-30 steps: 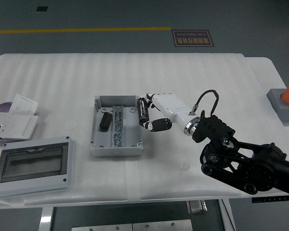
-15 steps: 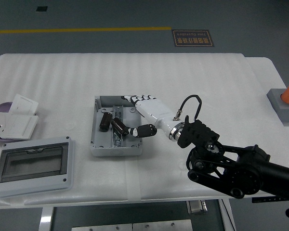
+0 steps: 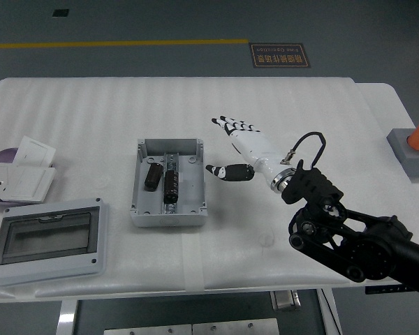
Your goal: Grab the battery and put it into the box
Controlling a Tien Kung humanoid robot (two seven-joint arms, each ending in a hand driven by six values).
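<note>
A grey open box (image 3: 168,207) lies on the white table left of centre. Two black cylindrical batteries lie inside it: one (image 3: 152,176) in the left compartment, one (image 3: 171,185) on the metal rail in the middle. My right hand (image 3: 234,143) is white with black-striped fingertips. It is to the right of the box, above the table, with fingers spread and holding nothing. My left arm is not in view.
The box's grey lid with a clear window (image 3: 45,239) lies at the front left. A white socket and cards (image 3: 21,178) lie at the left edge. A grey block with an orange part (image 3: 416,145) stands at the right edge.
My right hand carried a battery over the box, let it go on the middle rail, then drew back to the right with the fingers spread.
</note>
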